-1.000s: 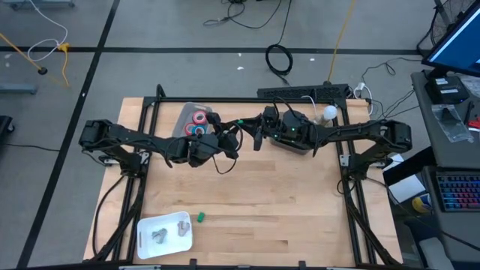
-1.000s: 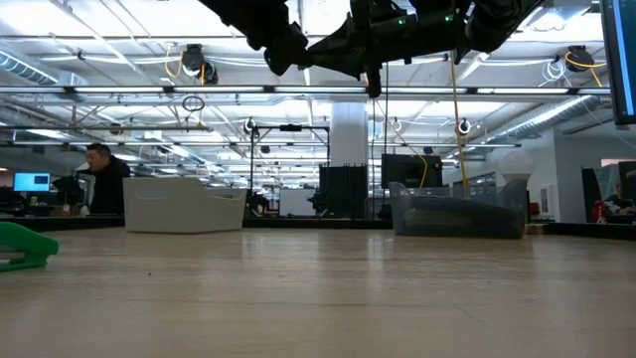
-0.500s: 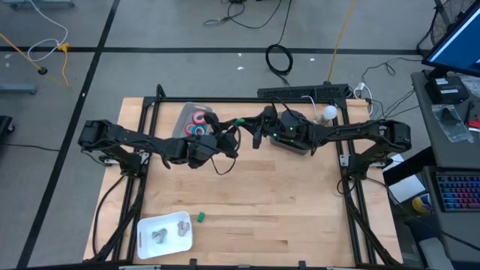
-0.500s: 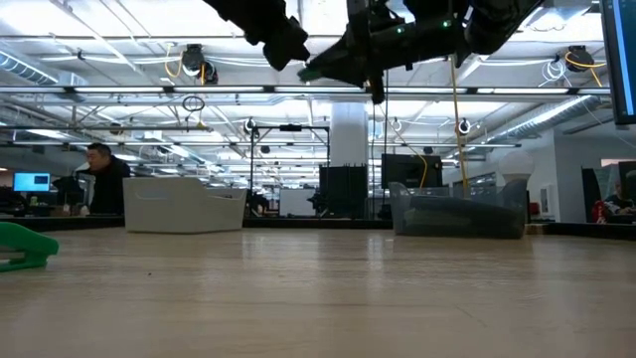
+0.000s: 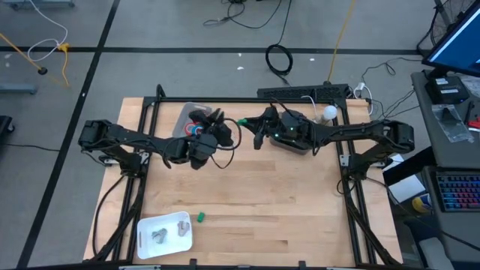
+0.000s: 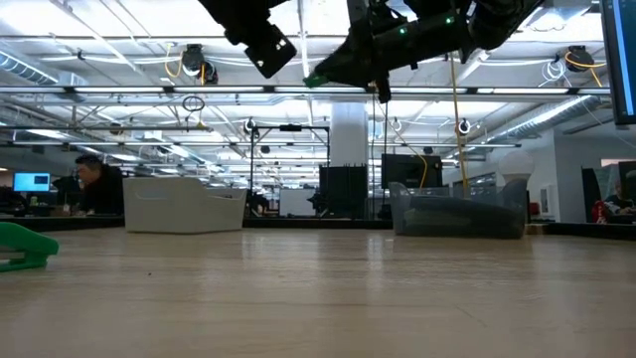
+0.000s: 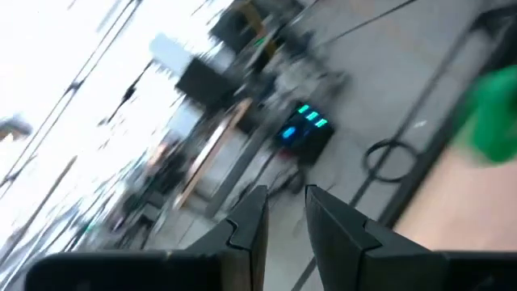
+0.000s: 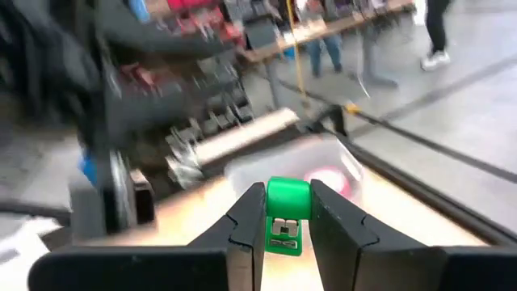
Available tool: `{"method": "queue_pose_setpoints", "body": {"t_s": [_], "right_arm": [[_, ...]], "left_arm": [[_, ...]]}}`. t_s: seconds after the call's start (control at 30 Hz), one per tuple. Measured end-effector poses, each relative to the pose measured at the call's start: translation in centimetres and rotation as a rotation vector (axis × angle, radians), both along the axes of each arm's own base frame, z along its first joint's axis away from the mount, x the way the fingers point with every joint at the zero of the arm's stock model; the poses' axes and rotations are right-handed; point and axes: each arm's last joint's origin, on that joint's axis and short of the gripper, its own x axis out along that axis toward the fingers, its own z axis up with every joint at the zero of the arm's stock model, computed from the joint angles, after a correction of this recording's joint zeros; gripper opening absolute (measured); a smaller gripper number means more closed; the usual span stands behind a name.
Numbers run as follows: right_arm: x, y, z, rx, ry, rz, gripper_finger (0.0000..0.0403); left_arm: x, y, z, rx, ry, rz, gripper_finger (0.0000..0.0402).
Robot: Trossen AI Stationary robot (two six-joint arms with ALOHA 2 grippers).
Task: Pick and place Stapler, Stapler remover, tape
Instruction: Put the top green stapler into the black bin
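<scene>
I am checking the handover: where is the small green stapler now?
The right gripper holds the green stapler above the table's far middle, beside the left gripper.

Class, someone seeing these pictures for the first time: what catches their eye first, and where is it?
The right end effector grips a small green stapler, raised above the table's far middle. Opposite it hovers the left end effector, empty, over a clear tub of red and blue tape rolls.

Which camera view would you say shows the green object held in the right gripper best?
The right wrist view: the green object sits close up between the right gripper's fingers. The high and low views show only a small green tip; the left wrist view shows a green blur.
</scene>
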Motion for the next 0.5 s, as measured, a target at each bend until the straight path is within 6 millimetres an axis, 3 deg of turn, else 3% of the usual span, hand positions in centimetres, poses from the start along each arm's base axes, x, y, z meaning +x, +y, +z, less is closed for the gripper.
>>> {"method": "queue_pose_setpoints", "body": {"t_s": [0.27, 0.5], "right_arm": [[-3.3, -0.2, 1.2, -0.104, 0.231, -0.142, 0.0064], [-7.8, 0.1, 1.3, -0.112, 0.524, -0.311, 0.0064]], "left_arm": [[-0.6, 0.1, -1.2, -0.039, -0.068, 0.098, 0.0088], [-1.3, 0.3, -3.3, -0.29, -0.163, -0.015, 0.0088]]}}
